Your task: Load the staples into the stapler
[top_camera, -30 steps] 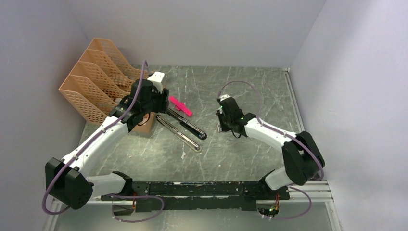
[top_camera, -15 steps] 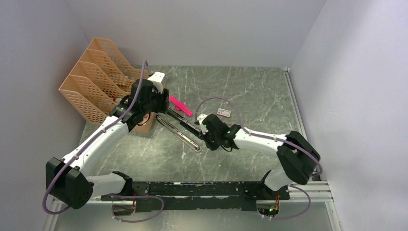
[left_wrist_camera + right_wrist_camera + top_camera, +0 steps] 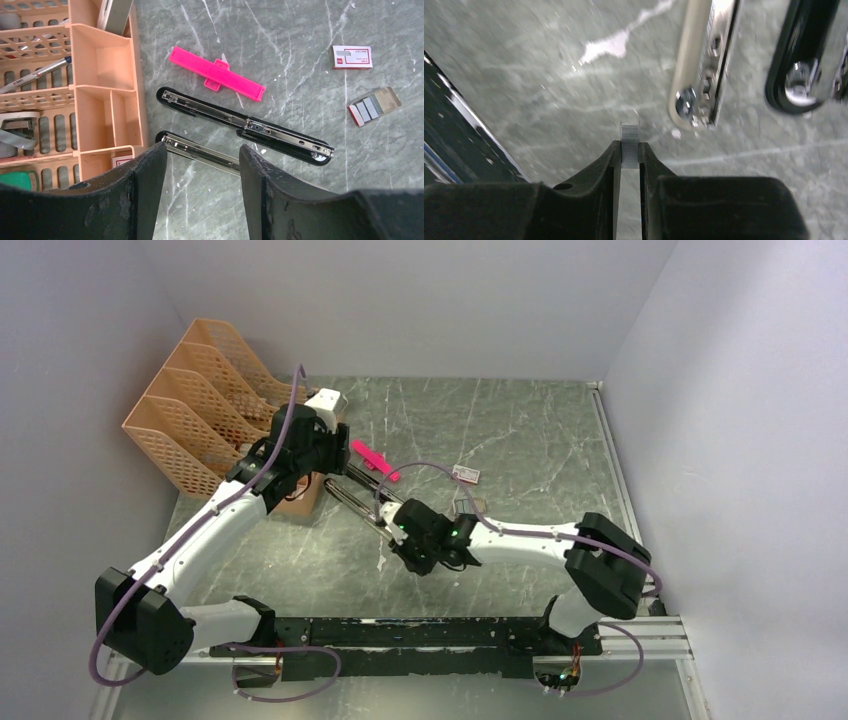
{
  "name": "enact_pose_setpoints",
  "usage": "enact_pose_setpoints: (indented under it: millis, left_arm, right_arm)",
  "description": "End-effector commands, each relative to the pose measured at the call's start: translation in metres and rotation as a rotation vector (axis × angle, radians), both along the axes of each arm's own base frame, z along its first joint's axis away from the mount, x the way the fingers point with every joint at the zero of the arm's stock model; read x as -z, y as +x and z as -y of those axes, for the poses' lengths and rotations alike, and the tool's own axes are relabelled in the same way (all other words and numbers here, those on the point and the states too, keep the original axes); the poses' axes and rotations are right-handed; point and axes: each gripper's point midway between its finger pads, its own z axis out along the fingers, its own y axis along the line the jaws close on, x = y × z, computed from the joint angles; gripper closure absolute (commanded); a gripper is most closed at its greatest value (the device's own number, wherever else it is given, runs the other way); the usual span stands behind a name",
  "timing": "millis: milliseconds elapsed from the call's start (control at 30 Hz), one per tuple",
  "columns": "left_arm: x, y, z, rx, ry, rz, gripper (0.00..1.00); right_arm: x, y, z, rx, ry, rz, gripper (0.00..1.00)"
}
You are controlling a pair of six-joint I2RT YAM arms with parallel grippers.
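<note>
Top view, staplers [image 3: 365, 492]: 2 lie opened flat on the table [image 3: 520, 430], side by side.
Top view, right gripper [image 3: 408, 552]: low at one stapler's near end; jaws not readable from here.
Top view, left gripper [image 3: 335, 455]: over the staplers' far ends.
Top view, pink piece [image 3: 375, 460]: just beyond the staplers.
Top view, white box [image 3: 465, 474]: right of the staplers, apart from them.
Left wrist, left gripper: its 2 fingers [image 3: 145, 195] are spread and hold nothing; one stapler's silver rail shows between them.
Left wrist, orange organizer [image 3: 100, 75]: just left of the staplers.
Left wrist, tray [image 3: 374, 106]: holds pale strips, right of the staplers' ends.
Right wrist, right gripper: tips pressed together, pinching the staples [image 3: 629, 139].
Right wrist, staples: 1 short strip, upright between the tips, near the end of one stapler's silver rail but not touching it.
</note>
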Motion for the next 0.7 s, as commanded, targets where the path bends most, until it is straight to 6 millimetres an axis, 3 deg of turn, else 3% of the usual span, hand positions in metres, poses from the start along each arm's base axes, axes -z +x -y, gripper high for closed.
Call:
enact_pose_setpoints:
  millis: [0, 133, 333, 567, 667]
  left_arm:
    - [-0.008, 0.003, -0.014, -0.066, -0.038, 0.021, 0.41]
    - [-0.017, 0.006, -0.033, -0.131, -0.097, 0.043, 0.40]
    - [-0.024, 0.008, -0.051, -0.194, -0.127, 0.073, 0.40]
    - [-0.023, 0.008, -0.051, -0.188, -0.134, 0.070, 0.40]
    - [-0.023, 0.008, -0.051, -0.184, -0.136, 0.071, 0.40]
  right_arm:
    - [-0.015, 0.011, -0.045, -0.002, 0.078, 0.019, 0.87]
    - [-0.011, 0.017, -0.073, -0.020, 0.053, 0.035, 0.85]
    - [0.003, 0.021, -0.095, -0.058, -0.008, 0.031, 0.85]
    - [0.015, 0.023, -0.100, -0.073, -0.055, 0.028, 0.82]
    - [0.020, 0.021, -0.099, -0.081, -0.062, 0.018, 0.76]
